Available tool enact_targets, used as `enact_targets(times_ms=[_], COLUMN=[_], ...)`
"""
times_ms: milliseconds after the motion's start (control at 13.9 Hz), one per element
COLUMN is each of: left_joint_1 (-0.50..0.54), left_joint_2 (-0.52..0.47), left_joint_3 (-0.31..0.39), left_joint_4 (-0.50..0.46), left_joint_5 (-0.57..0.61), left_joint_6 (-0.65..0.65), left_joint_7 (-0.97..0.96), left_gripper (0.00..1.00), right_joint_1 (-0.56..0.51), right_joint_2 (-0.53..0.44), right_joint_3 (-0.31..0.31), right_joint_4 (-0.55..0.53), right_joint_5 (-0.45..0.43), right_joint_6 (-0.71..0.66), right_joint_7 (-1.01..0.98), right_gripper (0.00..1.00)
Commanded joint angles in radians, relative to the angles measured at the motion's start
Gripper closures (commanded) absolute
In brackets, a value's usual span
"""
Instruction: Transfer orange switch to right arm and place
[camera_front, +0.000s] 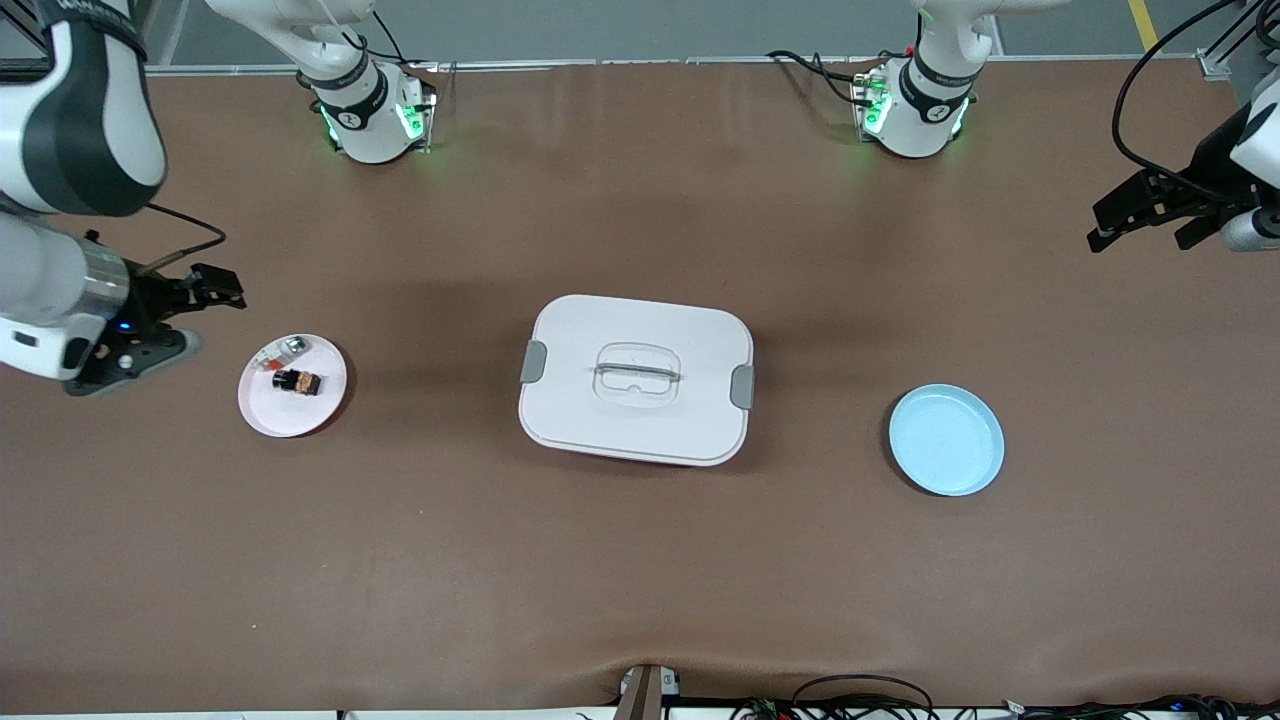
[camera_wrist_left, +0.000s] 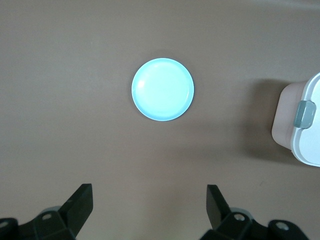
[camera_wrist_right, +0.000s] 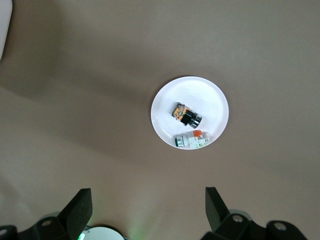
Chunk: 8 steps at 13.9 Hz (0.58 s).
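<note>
The orange switch (camera_front: 298, 381), a tiny black block with an orange centre, lies on a white plate (camera_front: 322, 412) toward the right arm's end of the table. It also shows in the right wrist view (camera_wrist_right: 186, 115) on that plate (camera_wrist_right: 165, 100). My right gripper (camera_front: 195, 318) hangs open and empty over the bare table beside the white plate, its fingers (camera_wrist_right: 80, 205) wide apart. My left gripper (camera_front: 1140, 235) is open and empty, high over the left arm's end of the table; its fingers (camera_wrist_left: 80, 202) are wide apart.
A small silvery-clear piece with a red bit (camera_front: 280, 353) lies on the white plate beside the switch. A white lidded container (camera_front: 560, 330) with grey latches stands mid-table. A light blue plate (camera_front: 946, 440) lies empty toward the left arm's end.
</note>
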<state>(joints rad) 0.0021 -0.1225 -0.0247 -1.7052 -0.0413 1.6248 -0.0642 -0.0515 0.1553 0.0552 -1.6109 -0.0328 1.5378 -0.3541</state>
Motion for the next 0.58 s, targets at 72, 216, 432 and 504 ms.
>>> enact_targets(times_ms=[72, 216, 432, 504], left_joint_1=[-0.005, -0.007, -0.007, -0.008], left_joint_2=[0.012, 0.012, 0.012, 0.012], left_joint_3=[-0.001, -0.001, -0.003, -0.003], left_joint_4=[0.035, 0.035, 0.035, 0.035], left_joint_5=[0.012, 0.018, 0.018, 0.017], left_joint_6=[-0.022, -0.022, -0.022, -0.022], left_joint_7=[0.009, 0.007, 0.012, 0.012], left_gripper=[0.00, 0.00, 0.00, 0.00], right_joint_1=[-0.022, -0.036, -0.042, -0.044], right_joint_2=[0.007, 0.007, 0.015, 0.017], right_joint_3=[-0.003, -0.003, -0.002, -0.002], right_joint_4=[0.089, 0.104, 0.173, 0.178], right_joint_5=[0.001, 0.001, -0.013, -0.006], right_joint_6=[-0.057, -0.061, -0.073, -0.090], right_joint_7=[0.130, 0.135, 0.133, 0.135], right_gripper=[0.00, 0.00, 0.00, 0.00])
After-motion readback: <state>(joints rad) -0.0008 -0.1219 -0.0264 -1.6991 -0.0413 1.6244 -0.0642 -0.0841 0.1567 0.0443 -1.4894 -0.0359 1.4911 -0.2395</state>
